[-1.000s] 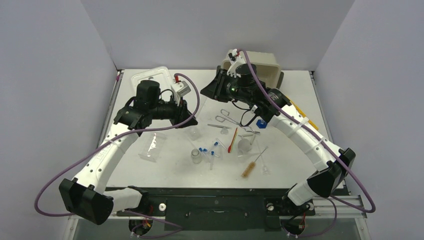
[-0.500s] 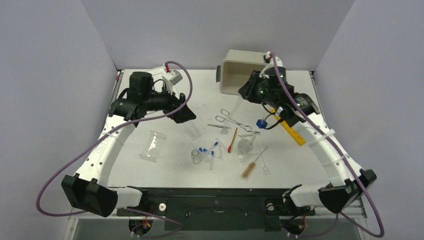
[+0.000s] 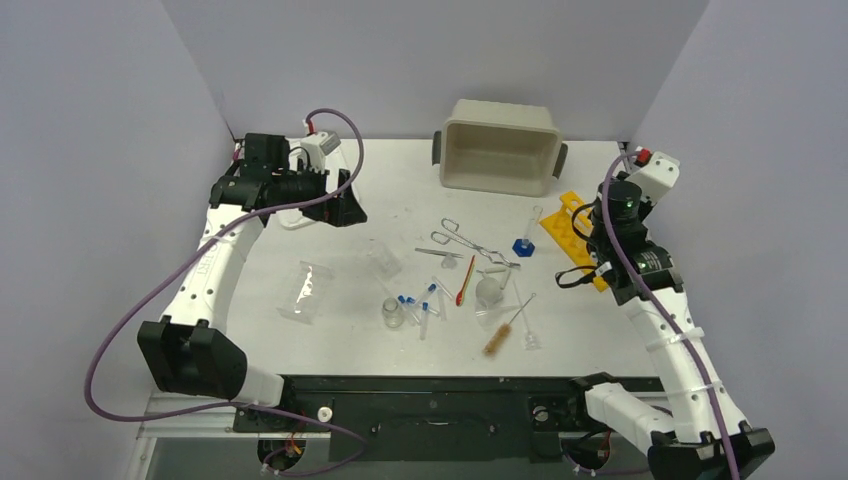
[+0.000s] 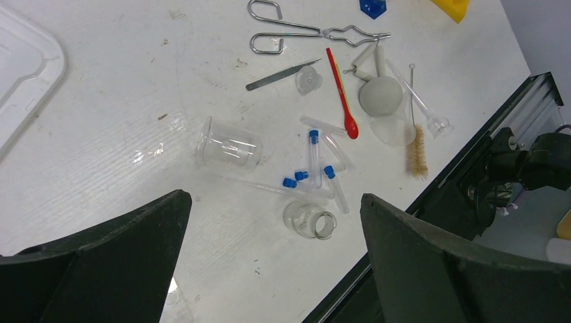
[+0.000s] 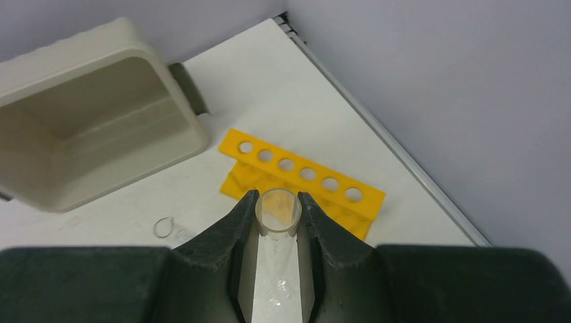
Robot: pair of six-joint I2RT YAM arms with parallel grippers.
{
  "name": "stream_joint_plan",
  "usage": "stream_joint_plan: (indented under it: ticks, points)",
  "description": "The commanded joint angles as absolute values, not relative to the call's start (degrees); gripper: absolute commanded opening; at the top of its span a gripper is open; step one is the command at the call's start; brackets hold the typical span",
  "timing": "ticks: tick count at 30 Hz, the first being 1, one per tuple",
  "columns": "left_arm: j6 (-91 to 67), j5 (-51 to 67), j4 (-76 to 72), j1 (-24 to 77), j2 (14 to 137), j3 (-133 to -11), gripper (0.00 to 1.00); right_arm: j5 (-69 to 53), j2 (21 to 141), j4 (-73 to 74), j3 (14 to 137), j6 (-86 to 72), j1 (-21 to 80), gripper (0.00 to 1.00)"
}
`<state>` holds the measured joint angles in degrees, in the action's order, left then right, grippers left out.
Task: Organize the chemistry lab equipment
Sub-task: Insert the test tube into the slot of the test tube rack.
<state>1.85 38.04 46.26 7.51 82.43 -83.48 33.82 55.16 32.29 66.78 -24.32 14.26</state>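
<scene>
The chemistry lab equipment lies scattered mid-table: metal forceps [image 3: 465, 238] [image 4: 303, 30], tweezers [image 4: 279, 74], a red-and-green spatula [image 3: 466, 280] [image 4: 343, 94], a brown-bristled brush [image 3: 497, 338] [image 4: 419, 141], blue-capped tubes [image 3: 415, 300] [image 4: 313, 155], a tipped beaker [image 3: 383, 262] [image 4: 229, 145] and a small vial [image 3: 393, 315] [image 4: 311, 221]. My left gripper [image 3: 345, 205] [image 4: 275, 197] hangs wide open and empty, high above the table's back left. My right gripper [image 3: 597, 222] [image 5: 279, 202] is shut on a clear glass tube [image 5: 279, 210], above the yellow rack [image 3: 572, 235] [image 5: 303, 175].
A beige tub [image 3: 500, 105] [image 5: 195, 134] stands open at the back centre. Its white lid [image 4: 27, 74] lies at the back left under my left arm. A clear plastic piece [image 3: 305, 290] lies left of centre. A blue-based cylinder [image 3: 523, 245] stands beside the rack.
My left gripper opened and pulled back toward the far left. My right arm swung from the tub out to the right, over the yellow rack, with the glass tube in its jaws.
</scene>
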Motion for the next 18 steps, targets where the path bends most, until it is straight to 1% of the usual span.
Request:
stream_joint_plan:
  ticks: [1, 3, 9, 13, 18]
  points:
    - [5.8, 34.6, 48.7, 7.3, 83.3, -88.3, 0.97, 42.5, 57.4, 19.8, 61.8, -20.8, 11.3, 0.00]
    - [6.5, 33.3, 49.5, 7.3, 85.0, -89.3, 0.97, 41.8, 59.1, 14.7, 60.3, -20.6, 9.5, 0.00]
    - [8.1, 32.6, 49.6, 7.3, 86.6, -89.8, 0.97, 38.8, 65.5, 8.0, 61.3, -20.7, 3.9, 0.00]
    - [8.2, 32.3, 47.9, 7.1, 86.8, -89.3, 0.97, 38.1, 70.2, 4.3, 62.9, -19.9, 2.6, 0.00]
    - [4.6, 33.9, 45.2, 7.2, 88.8, -88.6, 0.96, 38.2, 75.2, 3.2, 65.5, -19.0, 2.3, 0.00]
